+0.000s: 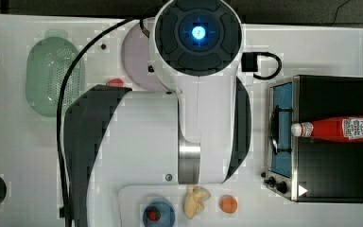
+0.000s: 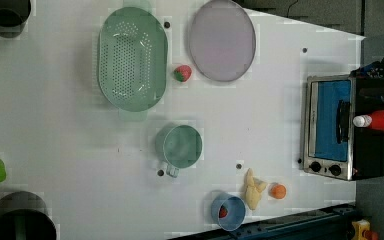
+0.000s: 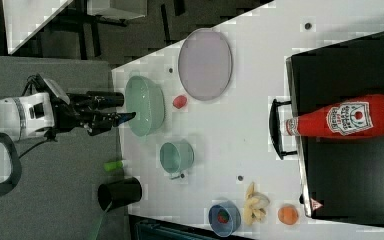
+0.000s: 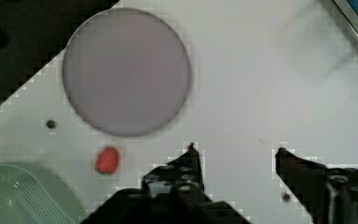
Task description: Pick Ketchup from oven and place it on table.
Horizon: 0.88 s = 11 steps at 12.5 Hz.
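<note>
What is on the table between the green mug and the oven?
In the left view, the stretch of table between the green mug and the oven is bare white tabletop, apart from one small dark hole.

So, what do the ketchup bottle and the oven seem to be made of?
The ketchup bottle looks like glossy red plastic, with a white cap and a printed label. The oven appears to be metal: a matte black top and a shiny silver front frame, with a bluish door that is probably glass.
</note>
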Available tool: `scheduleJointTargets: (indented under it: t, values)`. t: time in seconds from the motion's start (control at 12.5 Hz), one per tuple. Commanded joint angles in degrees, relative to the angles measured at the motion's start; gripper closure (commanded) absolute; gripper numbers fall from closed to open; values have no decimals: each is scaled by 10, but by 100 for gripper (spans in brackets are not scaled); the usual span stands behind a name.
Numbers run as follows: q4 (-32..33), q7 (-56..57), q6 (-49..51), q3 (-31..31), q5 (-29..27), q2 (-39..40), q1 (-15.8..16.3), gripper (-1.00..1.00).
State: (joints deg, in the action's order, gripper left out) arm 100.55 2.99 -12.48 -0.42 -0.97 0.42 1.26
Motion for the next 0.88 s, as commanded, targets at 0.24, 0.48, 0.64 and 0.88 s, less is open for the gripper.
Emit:
scheduleJointTargets:
  t: [0.24,0.48,0.64,0.88]
  values:
    - [49,-55,114,-44,10,-162,-5,-100]
    - [49,-55,108,-59,10,-157,-7,-100]
    - [49,-55,100,-84,10,-146,-10,-100]
    - [49,-55,62,-138,10,-117,-21,-100]
